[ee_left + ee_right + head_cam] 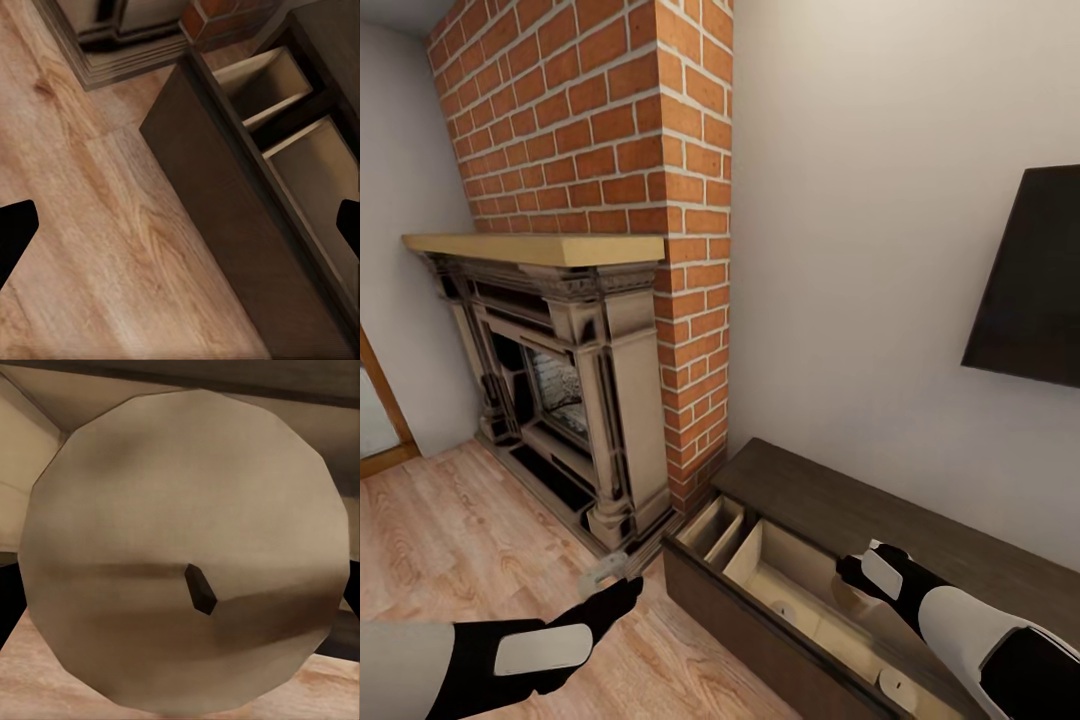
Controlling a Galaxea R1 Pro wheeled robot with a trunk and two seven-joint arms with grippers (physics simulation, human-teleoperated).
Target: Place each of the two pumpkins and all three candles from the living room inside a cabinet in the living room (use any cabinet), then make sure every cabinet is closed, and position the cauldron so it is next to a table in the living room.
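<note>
Head view: dark brown cabinet (920, 520) along wall beside brick fireplace (575, 380), drawer pulled open, pale insides exposed; two candles (784, 607) lying in drawer, second candle (897, 688) further along. Right tool (857, 572) over open drawer, grip hidden by wrist. Left tool (610, 572) low over wood floor (450, 540), near cabinet's end. Left wrist view: left tool (180, 232) released, dark fingertips (15, 232) wide apart above floor and drawer front. Right wrist view: third candle (187, 555) close up, wick visible, clenched in right tool above drawer.
</note>
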